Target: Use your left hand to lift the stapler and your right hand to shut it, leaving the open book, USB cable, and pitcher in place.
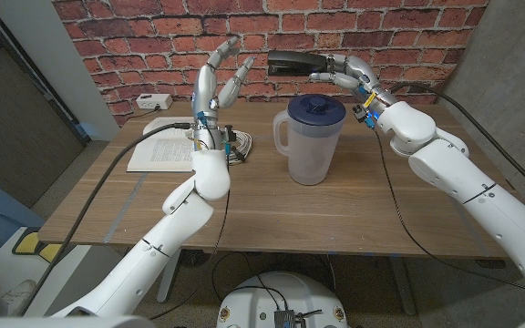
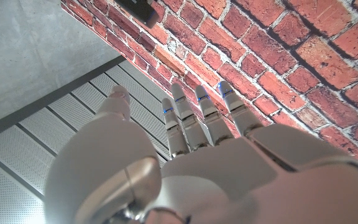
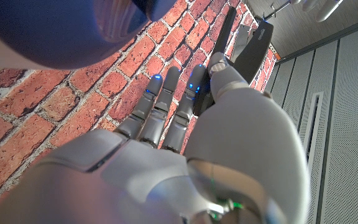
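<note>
Your right hand (image 1: 340,67) grips the black stapler (image 1: 290,63) at top centre of the head view, raised above the pitcher (image 1: 310,138). Your left hand (image 1: 221,73) is lifted at upper left of centre, fingers spread and holding nothing. The open book (image 1: 164,151) lies left on the table (image 1: 354,214), the cable (image 1: 236,148) just beside it

Even, bright overhead light, head view sharp w/ mild bending at edges. Soft shadow under pitcher (image 1: 310,138) on table (image 1: 363,214). Wrist views: brick wall (image 2: 272,56) crisp, right hand (image 3: 166,168) up close soft; blurred pitcher lid (image 3: 61,28).
</note>
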{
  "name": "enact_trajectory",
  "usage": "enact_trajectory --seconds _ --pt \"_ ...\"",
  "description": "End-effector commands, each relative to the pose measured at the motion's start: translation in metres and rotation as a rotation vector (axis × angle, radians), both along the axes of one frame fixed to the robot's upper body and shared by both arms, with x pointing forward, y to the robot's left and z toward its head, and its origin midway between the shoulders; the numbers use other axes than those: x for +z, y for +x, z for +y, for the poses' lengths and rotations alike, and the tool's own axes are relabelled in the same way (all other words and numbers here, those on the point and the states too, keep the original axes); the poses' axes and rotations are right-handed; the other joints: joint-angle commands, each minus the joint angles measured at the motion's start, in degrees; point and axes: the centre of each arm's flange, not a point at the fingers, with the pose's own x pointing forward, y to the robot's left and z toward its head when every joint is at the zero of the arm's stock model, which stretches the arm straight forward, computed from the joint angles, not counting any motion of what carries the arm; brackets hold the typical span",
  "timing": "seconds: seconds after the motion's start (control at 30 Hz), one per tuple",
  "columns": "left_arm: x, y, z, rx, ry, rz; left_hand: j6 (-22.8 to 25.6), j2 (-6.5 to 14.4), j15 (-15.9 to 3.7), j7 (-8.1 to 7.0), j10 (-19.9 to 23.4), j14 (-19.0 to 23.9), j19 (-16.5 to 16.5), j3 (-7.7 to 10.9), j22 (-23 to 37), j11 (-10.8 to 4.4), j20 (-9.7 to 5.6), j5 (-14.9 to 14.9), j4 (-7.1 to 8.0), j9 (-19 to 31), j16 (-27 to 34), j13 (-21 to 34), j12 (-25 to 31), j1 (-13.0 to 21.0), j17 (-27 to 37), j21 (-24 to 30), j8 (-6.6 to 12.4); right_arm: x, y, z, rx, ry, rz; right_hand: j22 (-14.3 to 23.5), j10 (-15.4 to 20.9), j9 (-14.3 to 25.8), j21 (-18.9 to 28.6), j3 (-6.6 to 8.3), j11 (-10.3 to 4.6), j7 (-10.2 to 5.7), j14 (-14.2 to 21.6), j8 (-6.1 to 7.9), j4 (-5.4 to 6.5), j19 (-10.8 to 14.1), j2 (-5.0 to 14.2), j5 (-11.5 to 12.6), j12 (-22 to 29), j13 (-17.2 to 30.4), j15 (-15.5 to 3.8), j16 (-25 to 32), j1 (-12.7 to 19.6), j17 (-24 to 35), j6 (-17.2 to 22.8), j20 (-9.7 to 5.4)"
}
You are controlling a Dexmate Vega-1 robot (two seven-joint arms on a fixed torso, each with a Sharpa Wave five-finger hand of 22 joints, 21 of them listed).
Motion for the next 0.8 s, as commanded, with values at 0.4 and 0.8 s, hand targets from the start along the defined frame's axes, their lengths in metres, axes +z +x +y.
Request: enact_trajectory --seconds 0.4,0.8 --pt "-0.007 0.009 0.004 -0.116 -0.101 0.118 -7.12 0.41 -2.71 3.66 -10.85 0.46 -0.27 -0.52 0.26 2.19 1.08 -0.14 0.01 0.30 0.36 -1.16 -0.17 -2.44 0.12 -0.12 -0.07 0.002 -0.011 0.007 0.027 0.001 -0.034 0.08 0.71 0.22 0.61 0.30 -0.47 3.42 0.34 0.12 0.25 -0.08 2.01 0.31 0.08 0.08 -10.07 -0.23 1.70 0.26 3.80 -3.69" --pt "-0.013 0.009 0.007 -0.149 -0.141 0.165 -10.65 -0.16 -2.38 6.86 -11.12 -0.13 -0.47 -0.94 0.30 2.73 1.47 -0.25 0.12 0.28 0.18 -1.23 0.89 -3.60 0.08 -0.18 -0.16 0.006 -0.017 0.017 0.054 -0.008 -0.062 0.06 0.84 0.21 0.85 0.28 -0.49 3.38 0.39 0.10 0.28 -0.17 2.01 0.31 0.07 0.12 -10.08 -0.36 1.67 0.32 3.84 -3.74"
